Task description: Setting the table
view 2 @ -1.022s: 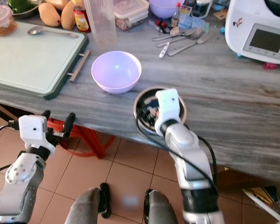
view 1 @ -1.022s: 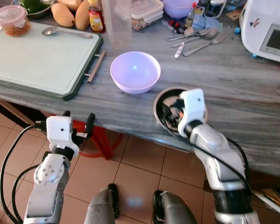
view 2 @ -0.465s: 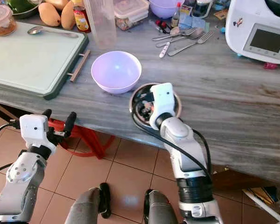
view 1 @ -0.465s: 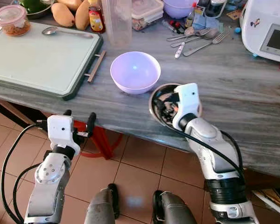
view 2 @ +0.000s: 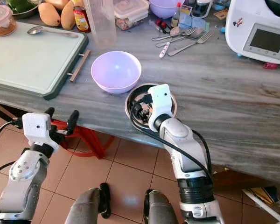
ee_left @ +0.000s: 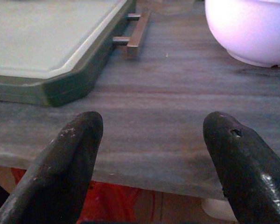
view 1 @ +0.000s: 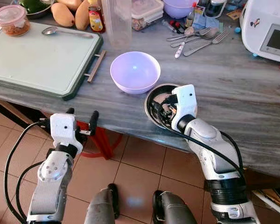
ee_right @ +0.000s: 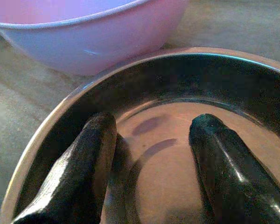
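A steel bowl [view 1: 152,94] sits near the front edge of the grey wooden table [view 1: 233,93], almost touching a lilac bowl [view 1: 135,71] behind it on the left. My right gripper [view 1: 164,108] is open, with both fingers down inside the steel bowl. In the right wrist view the fingers [ee_right: 91,154] rest on the steel bowl's [ee_right: 51,123] floor, and the lilac bowl [ee_right: 98,42] is just past the rim. My left gripper [view 1: 81,115] is open and empty, hanging just below the table's front edge and facing the table [ee_left: 168,93].
A green-rimmed cutting board [view 1: 37,56] with a spoon [view 1: 65,31] and a lidded food tub [view 1: 10,19] fills the left. Behind stand a clear jug [view 1: 117,21], mangoes [view 1: 63,14], loose cutlery [view 1: 196,37] and a white appliance [view 1: 270,28]. A red stool [view 1: 100,140] stands under the table.
The steel bowl has slid left, toward the lilac bowl, with my right gripper's fingers inside it. My left gripper has moved slightly to the right.
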Available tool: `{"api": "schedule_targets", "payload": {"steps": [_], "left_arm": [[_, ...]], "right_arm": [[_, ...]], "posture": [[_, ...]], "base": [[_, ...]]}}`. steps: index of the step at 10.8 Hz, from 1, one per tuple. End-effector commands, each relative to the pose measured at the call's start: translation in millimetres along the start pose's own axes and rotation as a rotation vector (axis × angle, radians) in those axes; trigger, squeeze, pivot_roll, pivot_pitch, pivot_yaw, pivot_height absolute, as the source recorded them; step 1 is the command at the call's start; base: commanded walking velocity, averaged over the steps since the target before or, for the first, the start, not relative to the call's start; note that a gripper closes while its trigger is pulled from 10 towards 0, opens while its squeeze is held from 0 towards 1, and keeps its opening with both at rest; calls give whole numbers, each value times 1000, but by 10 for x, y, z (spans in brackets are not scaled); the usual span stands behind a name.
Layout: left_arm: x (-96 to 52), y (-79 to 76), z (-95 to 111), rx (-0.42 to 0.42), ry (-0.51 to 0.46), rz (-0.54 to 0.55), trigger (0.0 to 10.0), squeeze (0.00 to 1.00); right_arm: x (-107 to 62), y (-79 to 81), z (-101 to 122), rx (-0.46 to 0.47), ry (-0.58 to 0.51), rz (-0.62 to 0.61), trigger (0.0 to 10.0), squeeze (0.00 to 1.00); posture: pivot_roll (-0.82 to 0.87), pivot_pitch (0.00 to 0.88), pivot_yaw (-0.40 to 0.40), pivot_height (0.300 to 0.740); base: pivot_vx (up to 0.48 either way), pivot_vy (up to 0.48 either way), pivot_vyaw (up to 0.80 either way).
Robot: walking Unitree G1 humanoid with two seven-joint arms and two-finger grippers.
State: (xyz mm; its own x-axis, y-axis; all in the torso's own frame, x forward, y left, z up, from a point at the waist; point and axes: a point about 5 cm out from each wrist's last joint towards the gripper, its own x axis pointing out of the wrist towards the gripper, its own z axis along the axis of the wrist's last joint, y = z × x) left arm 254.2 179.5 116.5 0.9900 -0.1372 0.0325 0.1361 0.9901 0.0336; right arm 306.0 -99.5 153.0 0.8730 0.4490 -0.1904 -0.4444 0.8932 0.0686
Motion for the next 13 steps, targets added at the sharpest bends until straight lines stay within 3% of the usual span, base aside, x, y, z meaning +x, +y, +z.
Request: {"api": "schedule_targets", "payload": {"steps": [1, 6, 9, 13], "left_arm": [[-6, -7, -23, 2, 11, -5, 10000, 0], [7, -38, -29, -10, 10, -3, 10000, 0], [8, 11, -42, 26, 18, 98, 10000, 0], [97, 31, -11, 20, 12, 115, 10000, 0]], "right_arm": [[7, 51, 11, -2, 3, 36, 10000, 0], [-116, -32, 207, -40, -147, 34, 10000, 0], [-413, -92, 318, -149, -350, -28, 10000, 0], [-503, -92, 223, -194, -382, -92, 10000, 0]], "posture": [[-38, 213, -5, 740], [-45, 207, -6, 740], [-45, 197, -11, 740], [-46, 183, -5, 740]], "base": [[0, 0, 0], [0, 0, 0], [0, 0, 0], [-137, 0, 0]]}}
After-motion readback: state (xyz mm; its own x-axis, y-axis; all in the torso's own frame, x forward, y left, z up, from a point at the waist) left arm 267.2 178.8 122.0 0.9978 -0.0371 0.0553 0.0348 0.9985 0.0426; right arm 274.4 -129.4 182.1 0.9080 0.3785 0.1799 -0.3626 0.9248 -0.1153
